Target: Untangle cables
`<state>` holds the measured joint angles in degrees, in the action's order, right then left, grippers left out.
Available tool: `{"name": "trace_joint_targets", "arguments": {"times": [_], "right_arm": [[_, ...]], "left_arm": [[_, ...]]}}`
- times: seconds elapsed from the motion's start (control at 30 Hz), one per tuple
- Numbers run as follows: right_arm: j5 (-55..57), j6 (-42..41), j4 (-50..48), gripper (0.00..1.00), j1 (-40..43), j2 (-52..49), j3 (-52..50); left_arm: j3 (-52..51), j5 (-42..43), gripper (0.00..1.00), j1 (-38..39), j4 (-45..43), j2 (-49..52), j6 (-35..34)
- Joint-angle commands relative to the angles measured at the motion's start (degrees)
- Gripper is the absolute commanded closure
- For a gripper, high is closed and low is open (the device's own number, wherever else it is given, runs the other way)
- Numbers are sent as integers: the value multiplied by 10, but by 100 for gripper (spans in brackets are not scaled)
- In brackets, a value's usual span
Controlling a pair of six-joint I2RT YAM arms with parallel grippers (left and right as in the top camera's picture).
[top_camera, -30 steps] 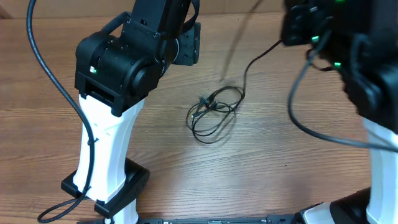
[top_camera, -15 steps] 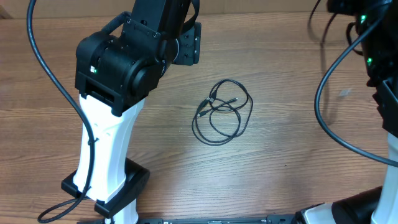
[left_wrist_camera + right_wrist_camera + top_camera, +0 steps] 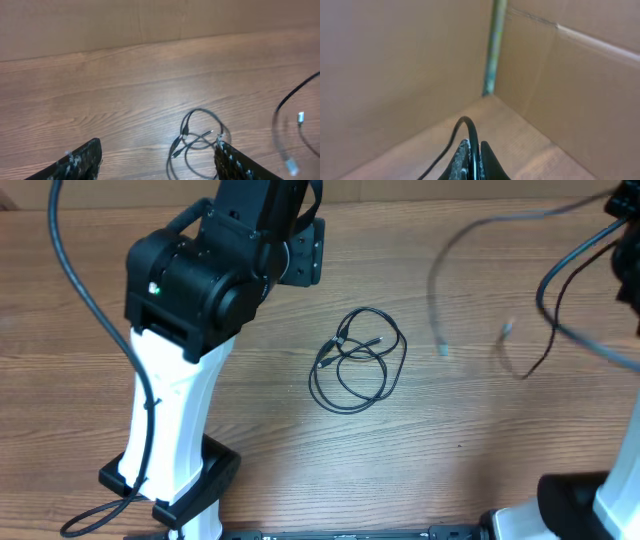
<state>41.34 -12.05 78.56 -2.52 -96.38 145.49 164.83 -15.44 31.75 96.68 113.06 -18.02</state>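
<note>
My right gripper (image 3: 474,147) is clamped tight on a black cable (image 3: 469,125). Left gripper (image 3: 157,149) is spread wide near the looped cables (image 3: 197,138).

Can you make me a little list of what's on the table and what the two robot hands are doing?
table: brown wood
coiled cable: thin and black, lying in loops in the middle of the table, with small plugs inside the loops
left gripper: open above the table, holding nothing, coiled cable just ahead of it
right gripper: shut, pinching the held cable
held cable: thin and black, curving up out of the right gripper, lifted off the table
</note>
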Motion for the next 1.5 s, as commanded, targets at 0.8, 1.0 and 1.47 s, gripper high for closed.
{"name": "trace_joint_targets", "arguments": {"times": [0.8, 1.0, 1.47], "right_arm": [[-320, -45, 7, 96, 338, -131, -5], [-320, -45, 47, 96, 338, -186, -11], [-566, 23, 85, 0, 343, -214, -44]], "left_arm": [[-494, 65, 31, -159, 1, -145, 22], [-586, 97, 25, -209, 2, -164, 22], [-644, 111, 0, -224, 0, -163, 22]]}}
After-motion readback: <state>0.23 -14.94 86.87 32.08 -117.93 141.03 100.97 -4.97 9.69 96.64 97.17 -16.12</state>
